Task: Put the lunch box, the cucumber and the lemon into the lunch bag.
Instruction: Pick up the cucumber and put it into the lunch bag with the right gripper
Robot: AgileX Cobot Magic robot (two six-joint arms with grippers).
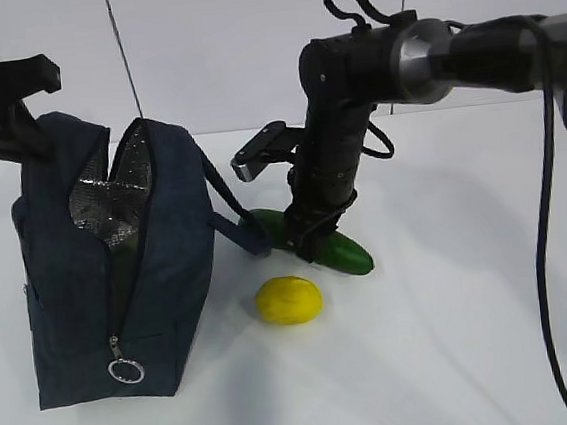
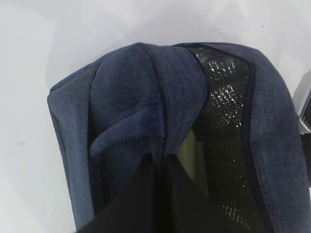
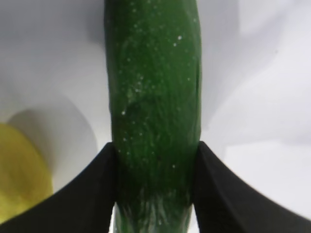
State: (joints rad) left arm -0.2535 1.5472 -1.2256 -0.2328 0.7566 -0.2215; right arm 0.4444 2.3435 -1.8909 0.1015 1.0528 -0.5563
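While the lunch bag [image 1: 118, 264] is held upright on the table [image 1: 458, 356] by the left gripper [image 2: 163, 160], clenched on the fabric at the bag's top edge, the mouth is to be kept spread so that the silver lining [image 1: 112, 204] stays exposed. The zipper is seen run nearly to the bottom, with its ring pull [image 1: 126, 370] hanging low on the front. Within the opening, in the left wrist view, a pale green edge is visible that is judged to be the lunch box [image 2: 190, 154], already inside.

The step in hand is judged to be the grasp of the cucumber [image 3: 153, 97]. The right gripper [image 3: 154, 187] is set astride it, one finger against each flank near the middle; a firm grip cannot be confirmed. Closure should be completed squarely across the body before any lift, and the lift should be vertical so that the end does not swing against the strap [image 1: 228, 213], which lies just beside it. The cucumber is long, dark green and finely speckled, lying flat behind the lemon.

The lemon [image 1: 289, 299], small, oval and bright yellow, rests on the table near the bag and just in front of the cucumber; it should not be nudged.
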